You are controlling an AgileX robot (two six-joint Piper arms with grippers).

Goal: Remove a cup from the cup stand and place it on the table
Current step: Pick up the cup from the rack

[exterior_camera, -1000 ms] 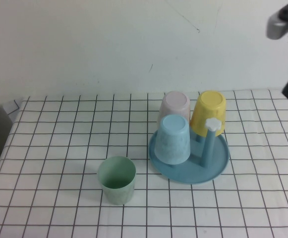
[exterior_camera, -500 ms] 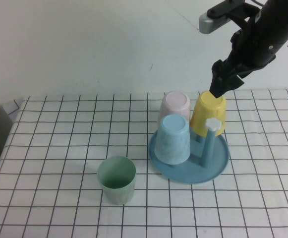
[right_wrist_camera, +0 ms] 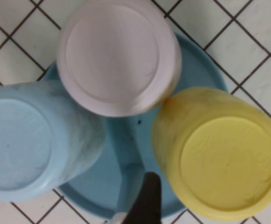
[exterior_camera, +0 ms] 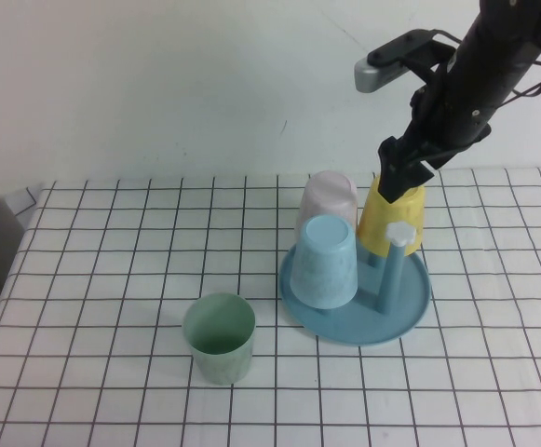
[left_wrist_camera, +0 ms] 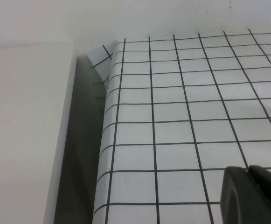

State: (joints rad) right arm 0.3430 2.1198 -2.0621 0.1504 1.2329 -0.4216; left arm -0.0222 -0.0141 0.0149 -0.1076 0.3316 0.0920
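The yellow cup (exterior_camera: 391,222) sits upside down on a peg at the back right of the blue cup stand (exterior_camera: 356,328); it also shows in the right wrist view (right_wrist_camera: 224,163). My right gripper (exterior_camera: 401,175) is right above the yellow cup's upturned base. In the right wrist view the right gripper (right_wrist_camera: 214,198) is open: one dark finger (right_wrist_camera: 147,198) stands beside the cup, above the stand's tray (right_wrist_camera: 102,186), and the other is out of frame. My left gripper (left_wrist_camera: 253,196) shows only in its wrist view, shut and empty over the gridded table (left_wrist_camera: 182,116).
A light blue cup (exterior_camera: 324,263) and a pale pink cup (exterior_camera: 328,198) sit upside down on the stand. A bare peg with a white cap (exterior_camera: 398,233) stands in front of the yellow cup. A pale green cup (exterior_camera: 219,337) stands upright on the table (exterior_camera: 112,279), front left of the stand.
My right arm has swung in from the upper right and come down, and its gripper now sits at the top of the yellow cup. The cups have not moved.
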